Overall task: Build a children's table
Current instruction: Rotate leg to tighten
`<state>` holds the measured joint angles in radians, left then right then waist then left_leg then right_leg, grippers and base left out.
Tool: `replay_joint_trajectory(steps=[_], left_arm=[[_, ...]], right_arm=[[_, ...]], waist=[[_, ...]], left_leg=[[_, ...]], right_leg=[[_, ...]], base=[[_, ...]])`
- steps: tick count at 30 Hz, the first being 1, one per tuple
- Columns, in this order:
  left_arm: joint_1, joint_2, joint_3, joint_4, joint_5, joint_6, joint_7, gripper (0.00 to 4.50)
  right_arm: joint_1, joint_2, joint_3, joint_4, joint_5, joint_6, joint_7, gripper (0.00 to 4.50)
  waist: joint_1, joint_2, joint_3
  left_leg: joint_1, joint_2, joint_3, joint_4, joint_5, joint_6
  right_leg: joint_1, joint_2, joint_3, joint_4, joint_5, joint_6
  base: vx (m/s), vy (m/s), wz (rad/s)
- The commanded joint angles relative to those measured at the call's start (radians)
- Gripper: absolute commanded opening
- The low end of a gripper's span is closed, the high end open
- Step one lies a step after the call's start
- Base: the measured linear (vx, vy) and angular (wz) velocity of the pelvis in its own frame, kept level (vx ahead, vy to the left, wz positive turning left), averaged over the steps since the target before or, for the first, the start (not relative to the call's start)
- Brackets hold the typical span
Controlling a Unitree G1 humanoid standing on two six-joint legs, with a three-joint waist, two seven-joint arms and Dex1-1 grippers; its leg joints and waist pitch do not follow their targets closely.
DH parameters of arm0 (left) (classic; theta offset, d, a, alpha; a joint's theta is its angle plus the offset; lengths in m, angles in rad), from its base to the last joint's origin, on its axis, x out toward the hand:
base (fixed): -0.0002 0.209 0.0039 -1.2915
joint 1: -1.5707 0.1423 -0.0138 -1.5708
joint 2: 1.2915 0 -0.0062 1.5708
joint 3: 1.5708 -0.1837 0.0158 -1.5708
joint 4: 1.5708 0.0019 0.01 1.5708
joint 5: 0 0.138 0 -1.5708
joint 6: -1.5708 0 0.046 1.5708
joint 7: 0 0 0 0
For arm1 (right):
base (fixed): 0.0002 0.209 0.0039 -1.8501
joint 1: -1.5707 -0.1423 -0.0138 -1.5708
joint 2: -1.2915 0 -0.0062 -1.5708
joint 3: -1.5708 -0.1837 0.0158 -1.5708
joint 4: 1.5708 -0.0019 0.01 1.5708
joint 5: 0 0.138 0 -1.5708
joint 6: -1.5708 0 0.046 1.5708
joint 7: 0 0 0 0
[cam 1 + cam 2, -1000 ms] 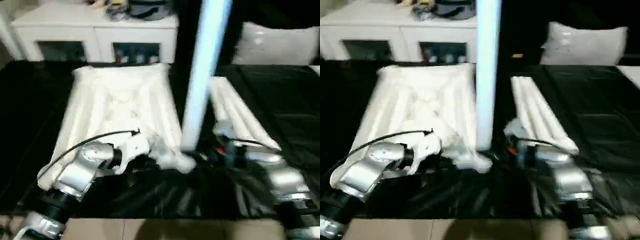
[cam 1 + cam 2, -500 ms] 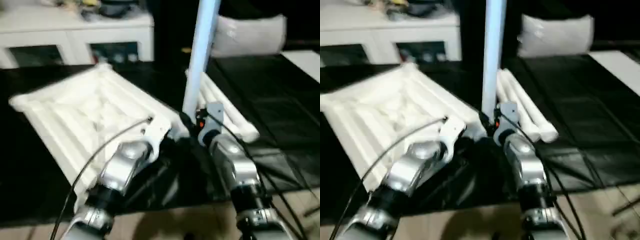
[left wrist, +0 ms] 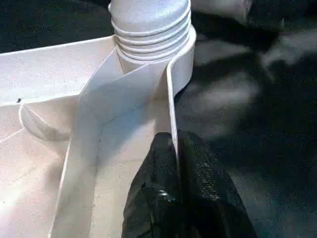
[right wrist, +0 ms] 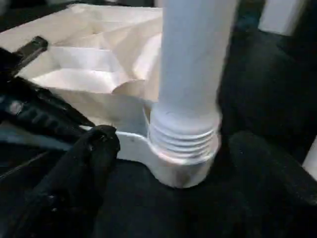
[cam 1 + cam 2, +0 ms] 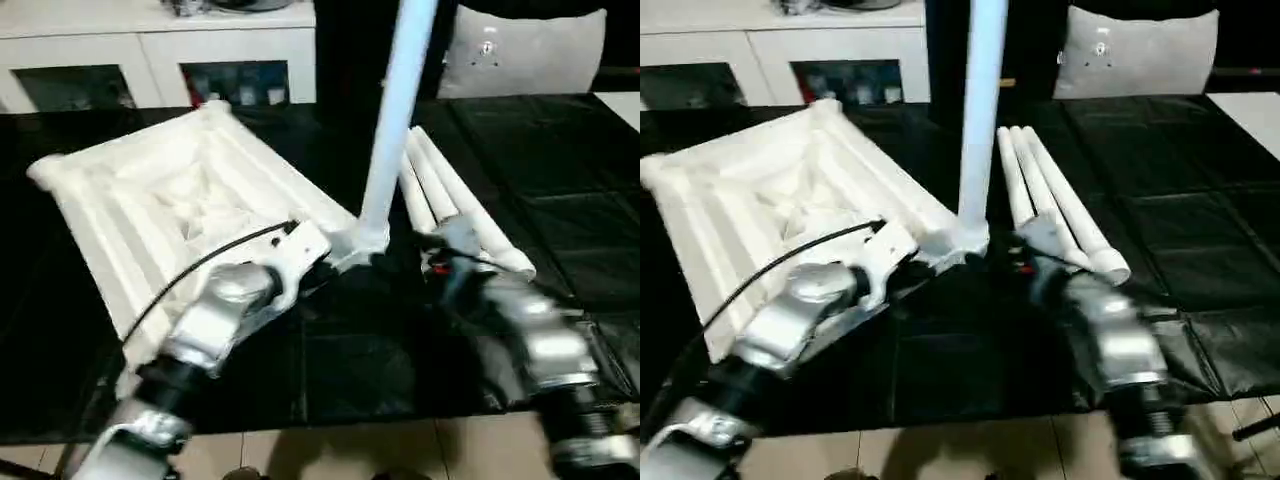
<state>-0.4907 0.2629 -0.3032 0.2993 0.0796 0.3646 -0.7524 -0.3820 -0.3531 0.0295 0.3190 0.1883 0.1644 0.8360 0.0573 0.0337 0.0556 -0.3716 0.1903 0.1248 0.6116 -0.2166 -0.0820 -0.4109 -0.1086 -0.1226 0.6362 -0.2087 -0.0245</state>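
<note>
The children's table top [image 5: 180, 200] lies upside down on the black sheet, ribbed underside up. One white leg [image 5: 395, 110] stands upright, its threaded end in the near right corner socket [image 5: 368, 240]. Three more legs [image 5: 455, 205] lie side by side just right of it. My left gripper [image 3: 176, 144] is shut on the top's thin rim wall, close to the left of that socket. My right gripper [image 4: 174, 141] is open. Its black fingers [image 4: 96, 146] stand wide apart on either side of the leg's threaded base and touch nothing.
A white cabinet with glass doors [image 5: 150, 50] stands at the back and a grey cushion [image 5: 525, 55] at the back right. The black sheet [image 5: 560, 150] covers the work surface, and its front edge meets the pale floor [image 5: 350, 450].
My right gripper has opened off the upright leg and its arm has drawn back to the right. The leg stays standing in the socket. The head camera has shifted.
</note>
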Motion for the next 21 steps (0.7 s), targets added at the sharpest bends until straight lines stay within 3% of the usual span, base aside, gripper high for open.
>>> replay_joint_trajectory(steps=[1,3,5,6,9,10,14,15,19,21], left_arm=[[0.025,0.026,-0.054,0.015,0.013,-0.014,-0.071,0.0],[0.032,0.065,-0.075,0.013,0.012,-0.041,-0.137,0.0],[0.034,0.078,-0.083,0.012,0.013,-0.056,-0.159,0.0],[0.038,0.116,-0.105,0.009,0.015,-0.11,-0.22,0.0],[0.044,0.153,-0.128,0.0,0.011,-0.154,-0.29,0.0],[0.047,0.177,-0.143,-0.009,0.003,-0.177,-0.339,0.0],[0.042,0.211,-0.168,-0.012,0.0,-0.235,-0.415,0.0],[0.036,0.217,-0.175,-0.006,-0.001,-0.251,-0.436,0.0],[0.03,0.224,-0.182,0.0,-0.004,-0.271,-0.464,0.0],[0.025,0.232,-0.193,0.002,-0.005,-0.295,-0.496,0.0]], right_arm=[[-0.021,-0.025,0.012,-0.016,0.014,-0.008,0.06,4.24],[-0.03,-0.071,0.029,-0.027,0.025,0.009,0.143,4.43],[-0.033,-0.084,0.036,-0.031,0.025,0.013,0.166,4.48],[-0.043,-0.112,0.059,-0.03,0.012,0.01,0.212,4.48],[-0.05,-0.128,0.076,-0.023,0.019,0.014,0.271,4.48],[-0.057,-0.131,0.085,-0.011,0.029,0.02,0.309,4.48],[-0.073,-0.134,0.108,0.017,0.054,0.037,0.382,4.14],[-0.08,-0.135,0.119,0.028,0.057,0.046,0.406,3.88],[-0.089,-0.132,0.128,0.047,0.054,0.046,0.426,3.66],[-0.099,-0.126,0.136,0.059,0.063,0.061,0.46,3.42]], waist=[[0.003,-0.014,-0.057],[0.001,-0.014,-0.052],[0.001,-0.018,-0.054],[0.002,-0.023,-0.056],[0.005,-0.02,-0.059],[0.006,-0.025,-0.062],[0.012,-0.024,-0.069],[0.015,-0.023,-0.069],[0.028,-0.026,-0.071],[0.029,-0.029,-0.069]], left_leg=[[-0.003,0.029,0.017,-0.069,-0.112,0.124],[0.006,0.031,0.018,-0.078,-0.196,0.08],[0.003,0.03,0.015,-0.082,-0.206,0.069],[0.007,0.032,0.017,-0.083,-0.2,0.067],[0.005,0.033,0.019,-0.082,-0.168,0.073],[0.004,0.034,0.021,-0.081,-0.148,0.076],[0.006,0.034,0.025,-0.076,-0.079,0.098],[0.007,0.035,0.027,-0.075,-0.075,0.102],[0.009,0.036,0.029,-0.074,-0.065,0.096],[0.007,0.035,0.03,-0.077,-0.087,0.086]], right_leg=[[0.078,-0.042,0.052,-0.096,-0.227,-0.197],[0.074,-0.043,0.054,-0.11,-0.34,-0.164],[0.077,-0.043,0.055,-0.112,-0.359,-0.147],[0.072,-0.044,0.06,-0.113,-0.349,-0.145],[0.072,-0.044,0.063,-0.105,-0.289,-0.162],[0.072,-0.043,0.064,-0.1,-0.253,-0.174],[0.072,-0.042,0.067,-0.083,-0.135,-0.219],[0.071,-0.042,0.068,-0.082,-0.116,-0.228],[0.072,-0.043,0.069,-0.078,-0.094,-0.24],[0.075,-0.044,0.069,-0.081,-0.13,-0.23]], base=[[-0.061,0.012,-0.03],[-0.053,0.011,-0.01],[0.0,0.0,0.0],[0.0,0.0,0.0],[0.0,0.0,0.0],[0.0,0.0,0.0],[0.0,0.0,0.0],[0.0,0.0,0.0],[0.0,0.0,0.0],[0.0,0.0,0.0]])
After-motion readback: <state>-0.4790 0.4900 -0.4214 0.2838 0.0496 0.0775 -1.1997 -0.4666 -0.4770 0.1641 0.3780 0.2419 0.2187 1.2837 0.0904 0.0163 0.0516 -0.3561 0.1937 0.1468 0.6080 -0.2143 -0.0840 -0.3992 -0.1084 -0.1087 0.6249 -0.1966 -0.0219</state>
